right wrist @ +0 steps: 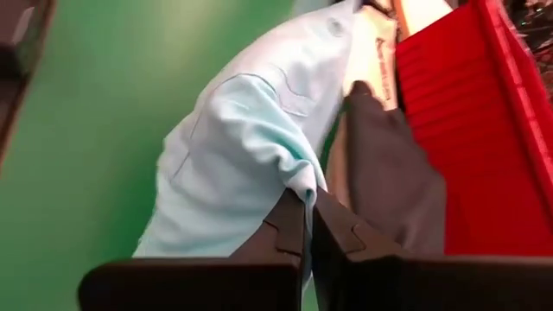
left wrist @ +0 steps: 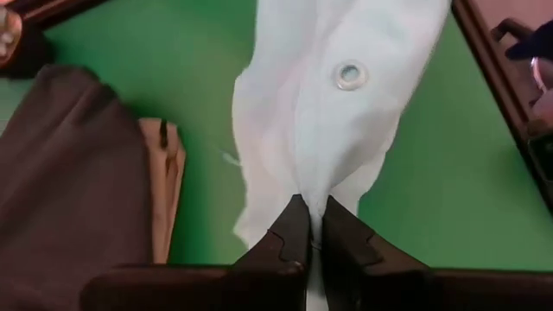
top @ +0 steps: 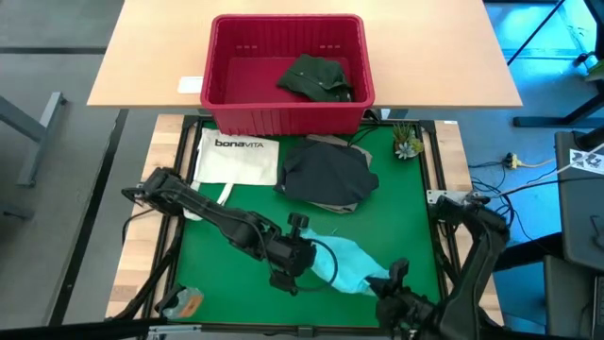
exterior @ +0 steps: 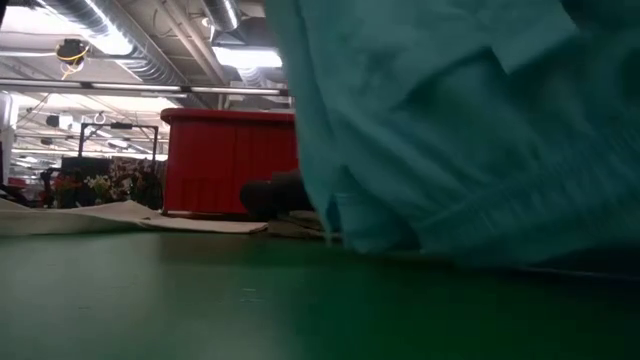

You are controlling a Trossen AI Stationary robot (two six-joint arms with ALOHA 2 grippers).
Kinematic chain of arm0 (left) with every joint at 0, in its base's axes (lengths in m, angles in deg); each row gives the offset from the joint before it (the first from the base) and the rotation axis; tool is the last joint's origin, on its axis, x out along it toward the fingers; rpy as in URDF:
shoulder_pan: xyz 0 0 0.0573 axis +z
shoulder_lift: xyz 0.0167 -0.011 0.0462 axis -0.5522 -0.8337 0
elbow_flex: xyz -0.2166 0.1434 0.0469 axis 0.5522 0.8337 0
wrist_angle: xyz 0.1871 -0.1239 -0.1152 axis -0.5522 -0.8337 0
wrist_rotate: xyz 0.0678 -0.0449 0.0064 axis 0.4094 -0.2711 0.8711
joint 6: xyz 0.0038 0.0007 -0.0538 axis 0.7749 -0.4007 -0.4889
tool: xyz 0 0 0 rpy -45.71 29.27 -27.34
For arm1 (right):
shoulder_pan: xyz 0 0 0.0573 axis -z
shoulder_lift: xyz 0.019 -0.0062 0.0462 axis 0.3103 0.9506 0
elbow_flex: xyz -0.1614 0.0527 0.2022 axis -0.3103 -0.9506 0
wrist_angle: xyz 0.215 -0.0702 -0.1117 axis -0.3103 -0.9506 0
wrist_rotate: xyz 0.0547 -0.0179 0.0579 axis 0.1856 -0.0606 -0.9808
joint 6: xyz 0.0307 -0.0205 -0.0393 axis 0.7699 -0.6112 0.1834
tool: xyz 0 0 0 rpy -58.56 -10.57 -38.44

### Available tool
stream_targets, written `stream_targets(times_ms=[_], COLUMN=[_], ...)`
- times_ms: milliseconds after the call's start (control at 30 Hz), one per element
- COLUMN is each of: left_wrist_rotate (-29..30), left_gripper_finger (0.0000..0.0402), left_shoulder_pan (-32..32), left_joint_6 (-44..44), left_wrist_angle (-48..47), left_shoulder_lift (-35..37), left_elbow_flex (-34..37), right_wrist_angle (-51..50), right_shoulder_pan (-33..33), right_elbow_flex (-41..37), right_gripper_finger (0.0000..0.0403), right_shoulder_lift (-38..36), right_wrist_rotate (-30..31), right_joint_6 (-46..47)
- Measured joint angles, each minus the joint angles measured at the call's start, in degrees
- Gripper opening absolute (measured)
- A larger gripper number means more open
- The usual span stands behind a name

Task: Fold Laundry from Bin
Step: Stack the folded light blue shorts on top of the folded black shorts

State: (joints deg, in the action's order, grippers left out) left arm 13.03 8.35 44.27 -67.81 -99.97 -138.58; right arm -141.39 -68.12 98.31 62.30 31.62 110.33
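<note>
High view: light turquoise soft cloth garment (top: 344,263) lies bunched on the green mat (top: 245,198) of the desk, near the front edge, stretched between both hands. Left hand (top: 300,269) is pinched shut on its left end; left wrist view shows the cloth pale, creased along a seam, with a metal eyelet (left wrist: 350,76) above the closed fingers. Right hand (top: 389,283) is clamped on the garment's right end; right wrist view shows a folded hem caught between the fingers. Low view: the turquoise cloth hangs close to the lens, filling the upper right of the picture.

White flat "bonaVITA" tote bag (top: 236,158) lies at the mat's back left. Beside it, mid-mat, dark grey cloth garment (top: 326,174) sits heaped over a khaki-tan garment (top: 332,144) that shows only at the edges.

Rectangular red plastic bin (top: 283,115) with slotted sides stands behind the mat on the pale wooden desk; inside, one crumpled dark green garment (top: 316,77) towards its right side.
</note>
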Motion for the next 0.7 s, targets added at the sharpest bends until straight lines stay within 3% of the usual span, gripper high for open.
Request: stream_targets(times_ms=[333, 700], left_wrist_rotate=[5.59, 9.27], left_gripper_finger=[0.0009, 0.0008], left_shoulder_pan=[0.82, 7.77], left_joint_6=[0.07, 0.54], left_wrist_angle=[-2.48, -4.99], left_shoulder_lift=[5.39, 10.77], left_elbow_flex=[0.0, 0.0], right_wrist_angle=[0.02, 0.03], right_shoulder_pan=[5.05, 14.55], right_elbow_flex=[0.0, 0.0], right_gripper_finger=[0.0001, 0.0001], right_shoulder_lift=[-7.22, -12.82], right_wrist_rotate=[2.42, 3.25], right_joint_6=[-6.29, -16.73])
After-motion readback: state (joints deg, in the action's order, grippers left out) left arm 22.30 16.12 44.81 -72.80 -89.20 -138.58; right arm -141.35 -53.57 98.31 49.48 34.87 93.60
